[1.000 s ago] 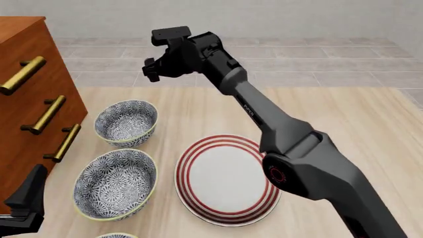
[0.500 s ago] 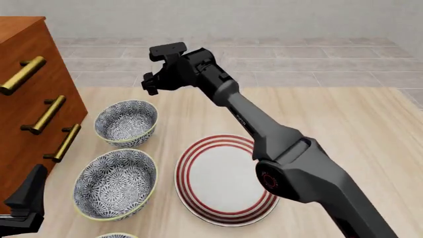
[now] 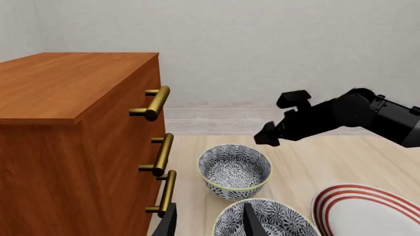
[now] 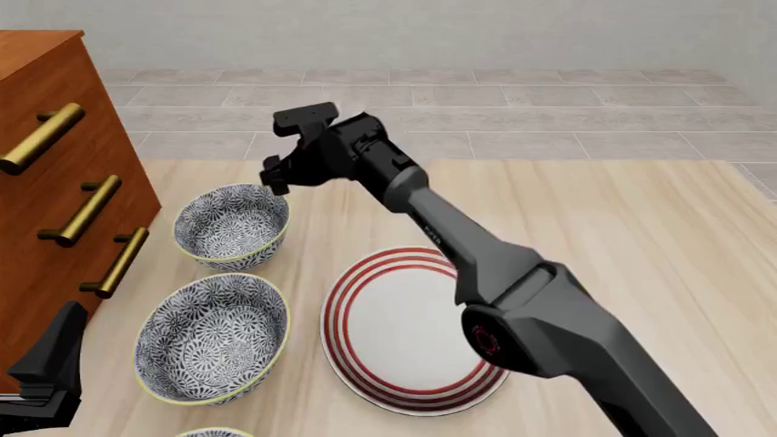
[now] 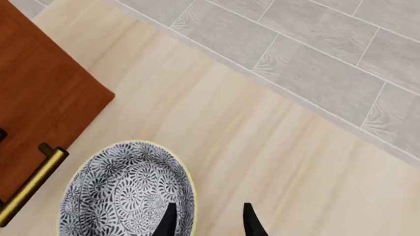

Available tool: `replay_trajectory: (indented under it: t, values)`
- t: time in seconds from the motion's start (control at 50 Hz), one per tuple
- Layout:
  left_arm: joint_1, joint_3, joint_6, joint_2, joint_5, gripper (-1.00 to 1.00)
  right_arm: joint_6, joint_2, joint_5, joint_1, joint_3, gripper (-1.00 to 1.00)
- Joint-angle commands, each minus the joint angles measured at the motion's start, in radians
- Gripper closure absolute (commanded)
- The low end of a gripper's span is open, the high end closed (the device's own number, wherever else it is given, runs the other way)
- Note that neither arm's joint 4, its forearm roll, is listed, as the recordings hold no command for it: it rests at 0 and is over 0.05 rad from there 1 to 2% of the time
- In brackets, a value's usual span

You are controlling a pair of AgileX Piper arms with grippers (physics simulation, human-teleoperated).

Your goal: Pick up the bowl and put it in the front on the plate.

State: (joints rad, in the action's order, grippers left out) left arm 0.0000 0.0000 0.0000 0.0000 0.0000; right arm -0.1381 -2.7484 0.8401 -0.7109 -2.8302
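The right claw point(image 4: 282, 162) hung open above the far bowl point(image 4: 231, 224) at the frame's upper left, one fingertip over its rim; the plate point(image 4: 413, 330) lay at lower centre on the surface point(image 4: 631, 237); the left claw point(image 3: 208, 222) stood open

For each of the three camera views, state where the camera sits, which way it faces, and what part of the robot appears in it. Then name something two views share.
Front view: above and behind the arms, looking forward and down at the plate; right arm crosses it.
Left wrist view: low by the dresser, facing across the table; left gripper fingertips show.
Right wrist view: high, looking down; right gripper fingertips show.
Shared: the far bowl, in all three.
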Motion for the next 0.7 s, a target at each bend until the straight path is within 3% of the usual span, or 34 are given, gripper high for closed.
replay_trajectory:
  t: [0.02, 0.7]
  values:
    - [0.000, 0.000, 0.000, 0.000, 0.000, -1.00, -0.011, -0.025, -0.014, -0.010, 0.000, -1.00]
    - [0.000, 0.000, 0.000, 0.000, 0.000, -1.00, 0.005, -0.081, -0.034, -0.019, 0.000, -1.00]
